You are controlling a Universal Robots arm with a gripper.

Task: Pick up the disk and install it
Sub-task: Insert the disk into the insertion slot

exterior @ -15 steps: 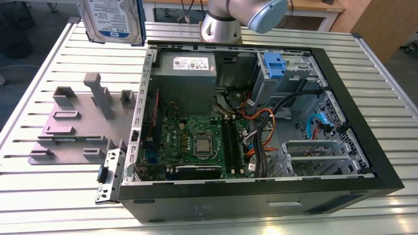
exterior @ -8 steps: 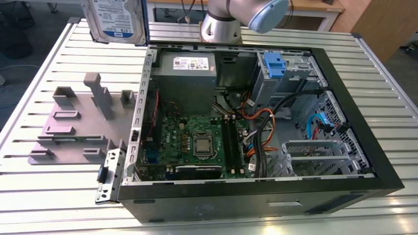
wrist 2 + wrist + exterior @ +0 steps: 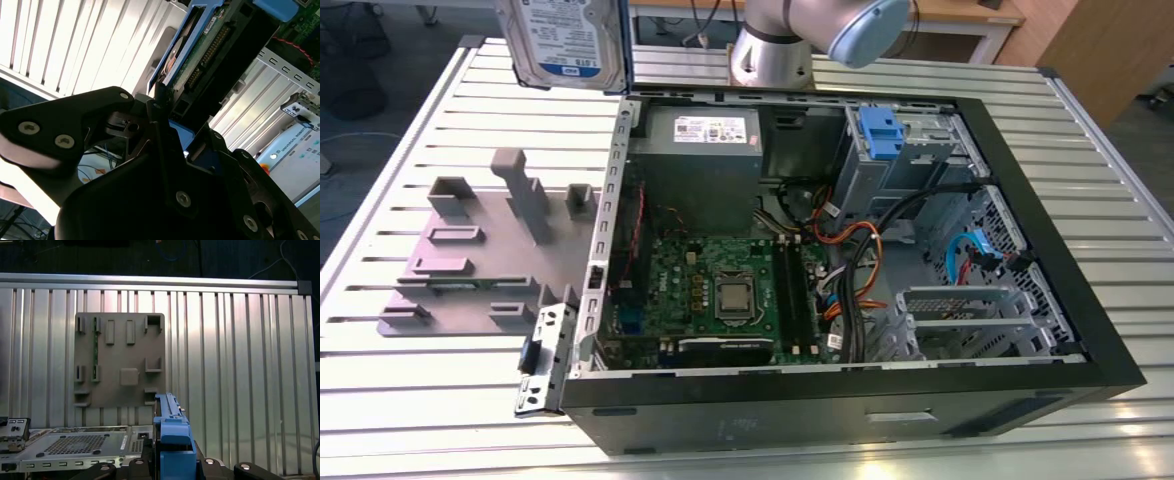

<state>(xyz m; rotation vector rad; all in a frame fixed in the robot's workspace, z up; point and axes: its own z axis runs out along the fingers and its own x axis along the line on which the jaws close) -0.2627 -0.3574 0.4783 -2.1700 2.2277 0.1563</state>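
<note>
The disk point(image 3: 567, 42) hangs high in the air above the table's far side, at the exterior view's left of the open computer case point(image 3: 854, 405). Its white-and-blue label faces the camera. In the second wrist view my gripper point(image 3: 172, 117) is shut on the disk point(image 3: 200, 55), which is seen edge-on with its blue rail and connector side showing. In the first wrist view the blue rail point(image 3: 171, 432) stands between the dark fingers point(image 3: 220, 467), above the grey plastic stand point(image 3: 120, 360).
The case lies open on a slatted metal table point(image 3: 440, 400). Inside it are a grey power-supply box point(image 3: 700, 150), a motherboard point(image 3: 720, 290), cables and a blue drive-bay carrier point(image 3: 881, 135). The grey stand point(image 3: 480, 250) with upright posts lies beside the case, at the exterior view's left.
</note>
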